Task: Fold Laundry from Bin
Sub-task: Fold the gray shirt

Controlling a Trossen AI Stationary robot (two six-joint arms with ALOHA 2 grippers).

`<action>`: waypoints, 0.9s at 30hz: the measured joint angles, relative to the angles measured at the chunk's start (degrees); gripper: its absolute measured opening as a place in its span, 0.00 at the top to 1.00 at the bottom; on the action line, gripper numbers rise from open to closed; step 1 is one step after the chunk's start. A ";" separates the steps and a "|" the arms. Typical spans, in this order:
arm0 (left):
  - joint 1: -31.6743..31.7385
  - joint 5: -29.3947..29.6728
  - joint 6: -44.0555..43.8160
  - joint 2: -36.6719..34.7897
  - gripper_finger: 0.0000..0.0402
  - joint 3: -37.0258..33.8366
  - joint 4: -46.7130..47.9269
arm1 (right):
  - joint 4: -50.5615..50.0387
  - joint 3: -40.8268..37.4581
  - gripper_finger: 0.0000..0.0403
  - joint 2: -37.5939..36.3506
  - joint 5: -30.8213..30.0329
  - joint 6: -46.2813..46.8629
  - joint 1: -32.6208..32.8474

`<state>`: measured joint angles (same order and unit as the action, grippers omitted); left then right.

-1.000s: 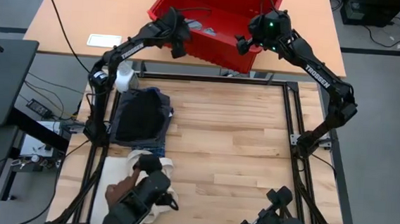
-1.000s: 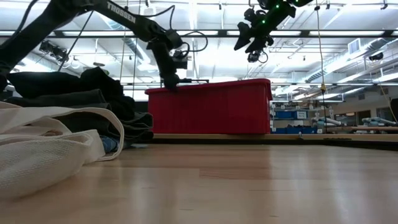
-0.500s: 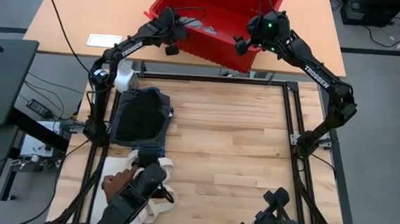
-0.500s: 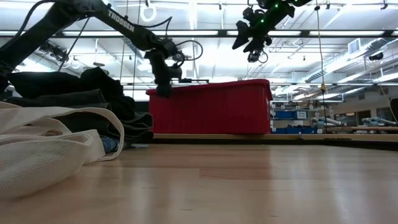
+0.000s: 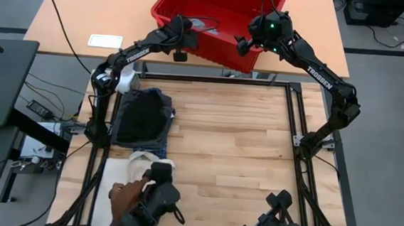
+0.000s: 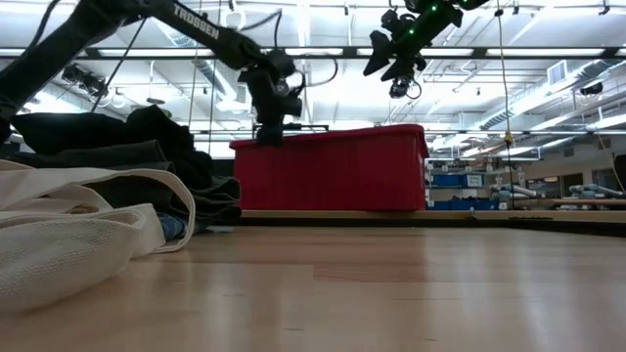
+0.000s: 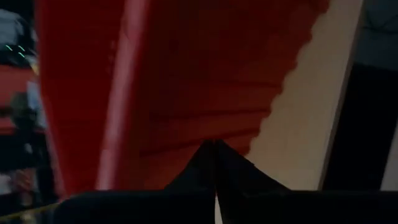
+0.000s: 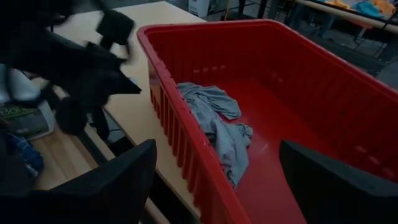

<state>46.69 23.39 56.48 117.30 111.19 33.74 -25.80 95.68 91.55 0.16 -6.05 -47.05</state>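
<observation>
Bin (image 5: 215,21) holds grey laundry (image 8: 217,127) — left gripper (image 5: 180,52) fingers closed, empty, outside its wall; right gripper (image 5: 241,44) fingers spread wide, empty.

Your red bin (image 5: 224,54) sits at the far edge of the table, a bit skewed, with one crumpled light grey piece (image 8: 219,130) lying inside against a long wall. The folded dark laundry (image 5: 142,118) is stacked over on the left.

Left pincer (image 5: 180,56) clamped empty (raised); right pincer (image 5: 241,46) spread.
</observation>
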 joint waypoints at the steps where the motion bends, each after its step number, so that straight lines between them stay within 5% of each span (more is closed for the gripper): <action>1: -0.52 0.14 0.13 -0.85 0.99 -0.01 0.01 | 0.02 0.00 0.14 0.00 0.02 0.64 0.00; 7: 1.20 -0.17 -6.81 -3.83 0.90 0.12 -8.82 | 0.00 0.00 0.14 -0.02 0.88 2.90 0.00; 14: 6.14 -4.41 -7.29 -3.57 0.54 0.12 -10.33 | 0.00 0.00 0.14 -0.04 2.08 2.92 0.00; 19: 8.11 -7.65 0.01 -1.85 0.34 -0.03 -10.64 | -0.06 0.00 0.14 -0.04 2.95 4.02 0.04; 27: 8.50 -8.24 2.92 1.26 0.35 0.05 -10.68 | -0.04 -0.02 0.14 -0.09 4.41 4.49 0.04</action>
<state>55.19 15.15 59.40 118.56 111.24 23.05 -25.85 95.66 91.46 4.57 -1.56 -47.00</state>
